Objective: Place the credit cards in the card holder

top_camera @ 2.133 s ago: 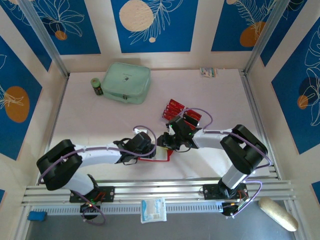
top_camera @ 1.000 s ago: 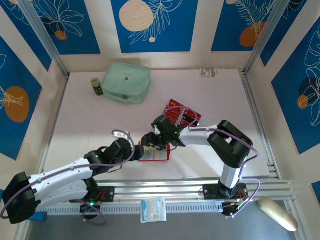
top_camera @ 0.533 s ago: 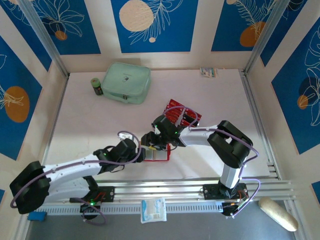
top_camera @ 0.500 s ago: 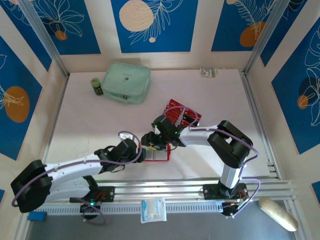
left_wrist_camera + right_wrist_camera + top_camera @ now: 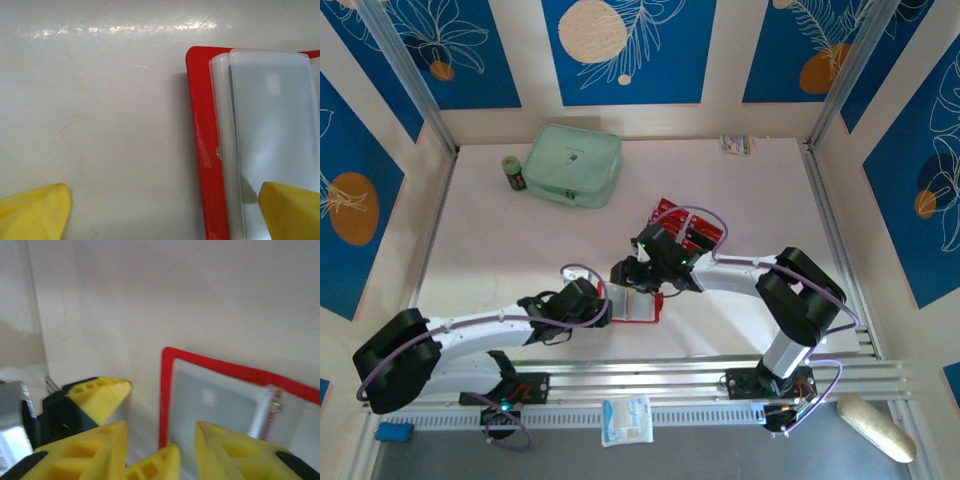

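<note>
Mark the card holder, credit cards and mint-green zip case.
card holder (image 5: 204, 150), left wrist view, red outer edge.
credit cards (image 5: 670, 208), top external view, stack's far corner.
mint-green zip case (image 5: 573, 165), top external view, lid centre.

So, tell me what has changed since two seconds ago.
The left pincer drew back to the left edge of the card holder; the right pincer swung left over it. No grasp or release shows. The credit cards and mint case stayed put.

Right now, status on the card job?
Left gripper open, straddling edge of card holder, which lies open. Right gripper open, empty, close over it. Stack of credit cards beyond right arm. Left finger overlaps a sleeve.
</note>
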Controlling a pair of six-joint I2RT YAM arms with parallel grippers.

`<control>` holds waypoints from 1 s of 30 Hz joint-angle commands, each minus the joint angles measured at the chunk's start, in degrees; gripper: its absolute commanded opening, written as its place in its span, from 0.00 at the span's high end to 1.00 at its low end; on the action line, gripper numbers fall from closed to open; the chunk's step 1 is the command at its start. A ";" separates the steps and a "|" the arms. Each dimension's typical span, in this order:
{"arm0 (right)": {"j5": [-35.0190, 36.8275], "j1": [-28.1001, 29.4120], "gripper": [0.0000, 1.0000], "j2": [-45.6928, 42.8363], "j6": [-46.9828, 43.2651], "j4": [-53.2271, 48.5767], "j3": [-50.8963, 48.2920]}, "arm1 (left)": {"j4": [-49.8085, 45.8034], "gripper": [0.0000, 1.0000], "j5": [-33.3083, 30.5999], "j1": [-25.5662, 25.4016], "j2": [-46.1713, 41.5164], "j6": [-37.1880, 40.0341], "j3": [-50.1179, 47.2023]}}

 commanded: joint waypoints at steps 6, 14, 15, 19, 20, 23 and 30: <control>2.13 1.72 0.92 2.36 -1.92 -3.26 -0.40 | -1.73 0.03 -2.07 0.46 -1.11 -1.16 -0.70; 3.00 2.81 1.00 5.83 -2.49 -3.91 0.94 | -2.99 0.03 -2.44 0.47 -3.20 -1.44 -0.83; 2.97 2.85 1.00 6.27 -2.54 -3.86 1.06 | -3.00 0.03 -2.56 0.46 -3.47 -1.44 -0.77; 2.58 3.20 1.00 7.65 -2.46 -3.47 1.63 | -3.47 0.02 -2.64 0.46 -4.34 -0.88 0.01; 2.60 3.29 1.00 7.79 -2.41 -3.42 1.63 | -3.64 0.01 -2.72 0.46 -4.33 -0.69 0.33; 2.52 3.55 1.00 7.94 -2.24 -3.24 1.56 | -3.40 0.00 -2.84 0.46 -3.38 -0.04 1.25; 2.10 3.46 1.00 7.49 -1.93 -2.89 1.37 | -1.33 0.00 -2.41 0.46 0.81 0.19 1.74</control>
